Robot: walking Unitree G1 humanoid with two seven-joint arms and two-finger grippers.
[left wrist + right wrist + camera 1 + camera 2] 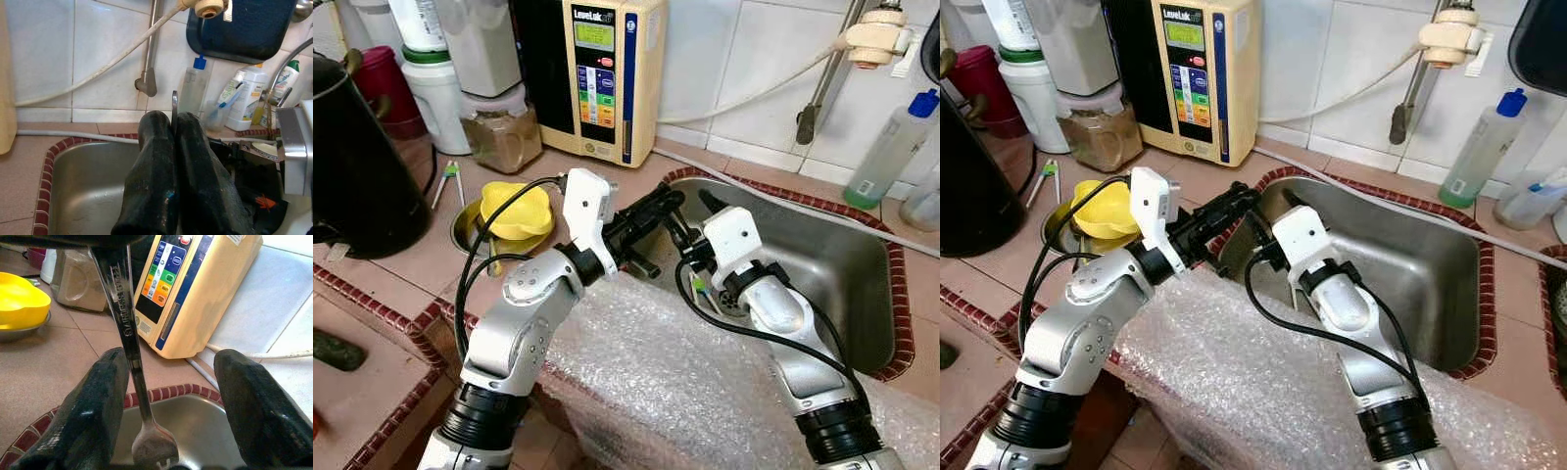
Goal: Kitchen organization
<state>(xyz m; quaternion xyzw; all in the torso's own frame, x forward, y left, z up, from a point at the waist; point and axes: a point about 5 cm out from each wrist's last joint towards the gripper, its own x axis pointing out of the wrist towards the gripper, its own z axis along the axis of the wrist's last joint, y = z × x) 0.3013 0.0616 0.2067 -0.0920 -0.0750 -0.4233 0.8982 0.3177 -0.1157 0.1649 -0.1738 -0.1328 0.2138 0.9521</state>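
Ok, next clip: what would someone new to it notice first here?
Probably the two tools meeting over the left side of the steel sink: the left tool is shut on a stainless fork, whose head hangs between the open fingers of the right tool. Next, the cream water ionizer against the tiled wall, and the yellow lid in a metal bowl left of the sink.

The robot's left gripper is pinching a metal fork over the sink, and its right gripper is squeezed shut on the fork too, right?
Not quite. The left gripper does pinch the metal fork above the sink, but the right wrist view shows the right gripper open, its fingers spread apart on either side of the fork.
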